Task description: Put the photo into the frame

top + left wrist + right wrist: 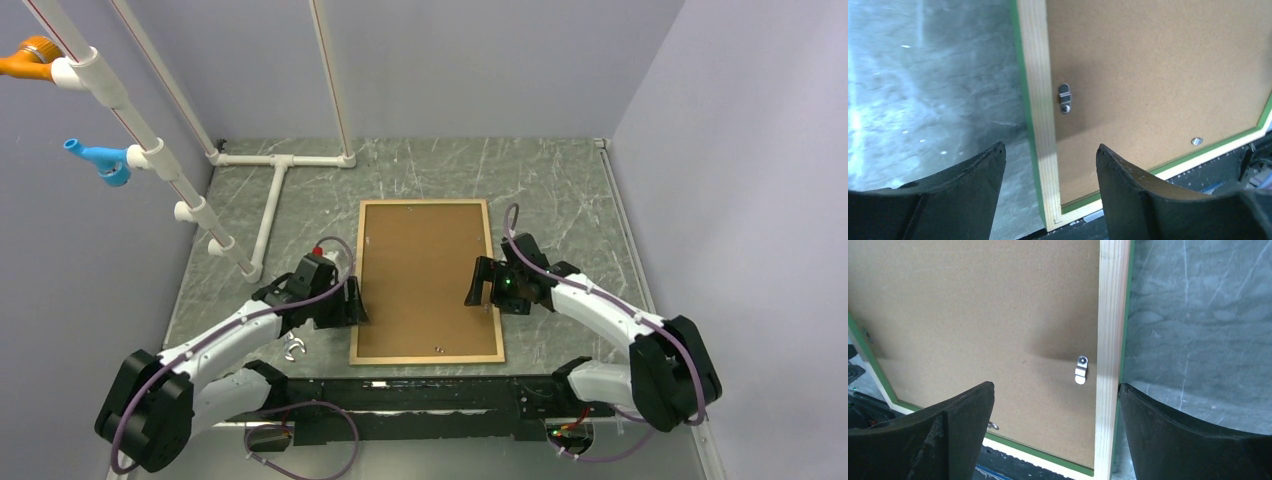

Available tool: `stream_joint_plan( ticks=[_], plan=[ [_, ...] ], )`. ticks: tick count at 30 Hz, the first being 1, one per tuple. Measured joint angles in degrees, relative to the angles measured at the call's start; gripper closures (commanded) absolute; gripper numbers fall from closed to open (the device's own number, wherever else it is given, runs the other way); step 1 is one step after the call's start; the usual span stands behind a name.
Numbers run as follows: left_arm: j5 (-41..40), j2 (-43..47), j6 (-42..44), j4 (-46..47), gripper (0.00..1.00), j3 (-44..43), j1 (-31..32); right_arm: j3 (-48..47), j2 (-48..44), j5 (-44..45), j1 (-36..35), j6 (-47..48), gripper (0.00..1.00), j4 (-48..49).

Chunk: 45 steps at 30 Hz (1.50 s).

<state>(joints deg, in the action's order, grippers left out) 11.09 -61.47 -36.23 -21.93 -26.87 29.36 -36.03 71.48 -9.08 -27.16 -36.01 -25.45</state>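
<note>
- Far to the left, a white pipe rack [275, 190] stood on the grey marbled table [560, 190]. An orange fitting [30, 55] and a blue fitting [100, 160] were stuck on its slanted bar.
- The left hand [345, 300] reached in to the frame's left edge, about two thirds of the way toward the near end.
- Its fingers [973, 180] stood fairly wide apart and held nothing. One hung over bare table outside the frame and the other over the brown board, with the left rail between them.
- Just beside the left arm, a few small metal bits [293, 349] lay on the table, apart from the frame.
- The frame [425, 204] lay flat in the middle of the table with its long sides running away from the arms. Its light tan wood faced up, and green showed along the outer edge and inside the rail.
- A plain brown backing board [420, 270] filled the frame's opening and lay level inside the rails.
- From the left wrist view, a small metal clip [1064, 98] sat on the board right against the left rail. A little round metal piece [1196, 141] sat near the board's near edge.
- From the right wrist view, a matching clip [1081, 369] sat on the board just inside the right rail.
- The right hand [483, 285] hovered over the frame's right edge, roughly opposite the left one.
- It was spread wide and held nothing. One finger [948, 430] was over the board, and the other was just outside the right rail, close against its green side. I could not tell whether it touched.
</note>
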Motion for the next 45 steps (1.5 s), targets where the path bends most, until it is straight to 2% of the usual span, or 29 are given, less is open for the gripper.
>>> stream_joint_plan(
  ticks=[3, 6, 15, 27, 34, 36, 40, 42, 45],
  plan=[
    [-3.96, 2.34, -0.70, -1.97, 0.35, 0.00, 0.15, 2.16, -3.43, 0.20, -0.17, -1.16, 0.04, 0.66],
    [-6.56, 1.88, -0.87, -2.95, 0.35, -0.02, 0.15, 3.93, -6.40, 0.72, -0.26, -2.03, 0.04, 0.81],
    [-9.53, -6.95, 1.57, -3.76, 0.33, -5.99, 0.68, 4.52, -7.17, 1.27, -0.26, -2.54, 0.04, 2.27],
    [-10.01, -18.91, 4.85, -3.15, 0.43, -13.77, 1.29, 4.44, -2.82, -0.22, -0.26, -1.75, 0.03, 3.37],
    [-10.40, -19.93, 5.31, -1.86, 0.54, -14.27, 3.32, 4.28, -2.16, -0.52, -0.26, -1.64, 0.03, 3.69],
    [-10.51, -19.91, 5.11, -1.33, 0.50, -14.05, 3.76, 4.28, -2.16, -0.55, -0.26, -1.64, 0.03, 3.72],
    [-10.73, -19.71, 4.74, -0.96, 0.36, -13.68, 4.00, 4.28, -2.12, -0.61, -0.26, -1.62, 0.03, 3.69],
    [-10.80, -19.47, 4.26, -0.61, 0.35, -13.62, 4.44, 4.26, -2.01, -0.72, -0.26, -1.53, 0.03, 3.72],
    [-11.04, -18.62, 4.07, -0.55, 0.42, -12.98, 5.31, 4.07, -1.38, -1.07, -0.24, -1.42, 0.03, 3.80]
  ],
)
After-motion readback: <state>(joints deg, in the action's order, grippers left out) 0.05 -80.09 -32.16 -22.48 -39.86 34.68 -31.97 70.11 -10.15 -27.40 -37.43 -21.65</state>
